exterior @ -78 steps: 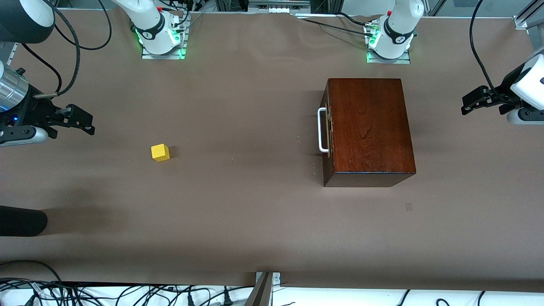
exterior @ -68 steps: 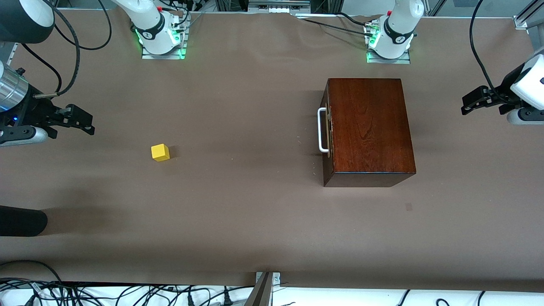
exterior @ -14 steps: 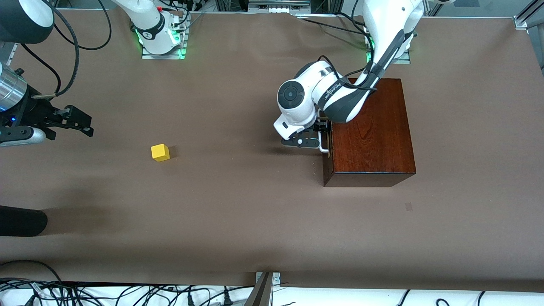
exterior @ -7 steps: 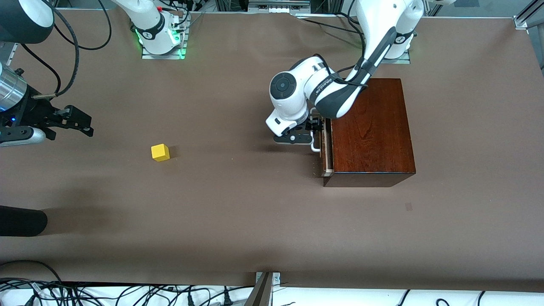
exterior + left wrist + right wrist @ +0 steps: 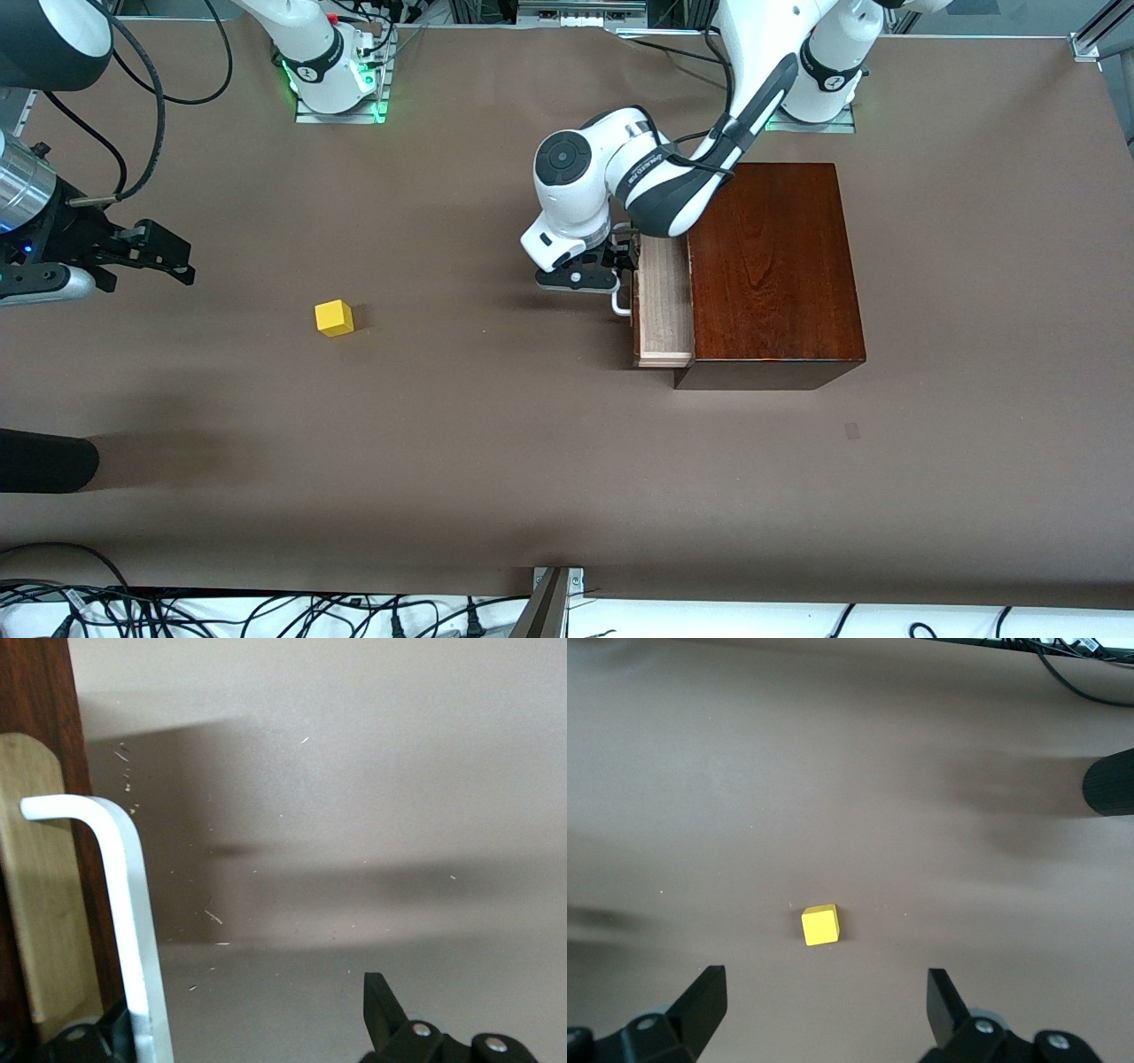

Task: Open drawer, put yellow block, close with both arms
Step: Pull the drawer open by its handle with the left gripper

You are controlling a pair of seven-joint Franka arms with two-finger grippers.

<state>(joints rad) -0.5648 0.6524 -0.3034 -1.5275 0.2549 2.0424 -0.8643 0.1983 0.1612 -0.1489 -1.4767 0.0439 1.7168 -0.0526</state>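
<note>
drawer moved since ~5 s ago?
Yes. The drawer has slid out of the mahogany box toward the right arm's end of the table, drawn by the left hand at its white handle; the box stayed put.

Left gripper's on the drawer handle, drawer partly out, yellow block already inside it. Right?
Not quite. The yellow block is not in the drawer; the front view shows it on the table toward the right arm's end. The left gripper is at the handle, drawer partly out.
</note>
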